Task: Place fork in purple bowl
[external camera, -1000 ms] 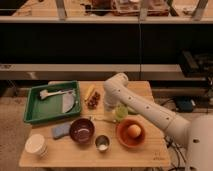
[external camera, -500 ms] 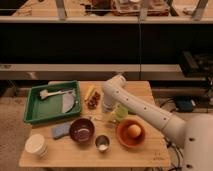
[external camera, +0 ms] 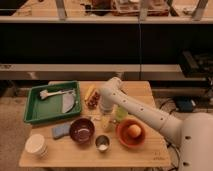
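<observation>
The purple bowl (external camera: 81, 130) stands at the table's front middle, dark and glossy inside, with nothing in it that I can make out. My gripper (external camera: 106, 120) hangs down from the white arm, just right of the bowl's rim and low over the table. A thin silvery streak (external camera: 96, 118) between the gripper and the bowl's far rim looks like the fork. I cannot tell whether the gripper holds it.
A green tray (external camera: 35, 107) at the left holds a pale thick-headed utensil (external camera: 52, 92). An orange bowl (external camera: 131, 134) with a round fruit is to the right. A steel cup (external camera: 102, 143), a blue-grey sponge (external camera: 60, 131), a white cup (external camera: 36, 146) and a bunch of red grapes are nearby.
</observation>
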Controlling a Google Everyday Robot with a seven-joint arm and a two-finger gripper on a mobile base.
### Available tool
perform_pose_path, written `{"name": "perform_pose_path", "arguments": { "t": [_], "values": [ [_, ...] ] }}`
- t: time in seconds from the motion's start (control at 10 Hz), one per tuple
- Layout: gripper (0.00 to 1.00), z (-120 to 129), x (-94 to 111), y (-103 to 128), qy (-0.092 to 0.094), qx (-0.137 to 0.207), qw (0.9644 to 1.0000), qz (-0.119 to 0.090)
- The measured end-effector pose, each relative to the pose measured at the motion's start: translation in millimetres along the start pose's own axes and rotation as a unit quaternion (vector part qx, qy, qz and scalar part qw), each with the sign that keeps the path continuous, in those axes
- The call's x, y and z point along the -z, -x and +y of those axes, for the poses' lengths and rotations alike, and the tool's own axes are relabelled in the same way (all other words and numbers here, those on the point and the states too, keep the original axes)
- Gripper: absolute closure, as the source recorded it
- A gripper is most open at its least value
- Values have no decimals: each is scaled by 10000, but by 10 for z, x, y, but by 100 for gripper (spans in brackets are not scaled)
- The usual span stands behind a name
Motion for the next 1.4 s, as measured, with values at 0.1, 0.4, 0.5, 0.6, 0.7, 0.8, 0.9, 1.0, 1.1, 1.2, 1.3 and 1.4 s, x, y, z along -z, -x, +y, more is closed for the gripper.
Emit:
{"name": "perform_pose_path", "arguments": {
  "t": [0.1,0.4,0.5,0.6,0.7,0.8,0.9,1.0,1.1,1.2,1.3,1.4],
  "values": [
    [26,12,-30,7,8,20,10000,3],
    [55,37,-131,5,10,99,9999,38],
    [65,29,-159,-9,-13,75,10000,36],
    [75,38,-177,-21,5,40,10000,32],
    [84,44,-161,-23,10,50,10000,57],
    [94,65,-155,-33,42,63,9999,98],
    [99,61,-146,-40,35,56,9999,99],
    [100,56,-143,-36,22,58,9999,91],
    [100,34,-117,-40,-46,83,9999,97],
    [100,8,-48,-37,-145,133,9997,107],
    [100,-28,74,-23,-259,181,9994,107],
    [100,-91,260,-15,-408,229,9989,104]
  ]
}}
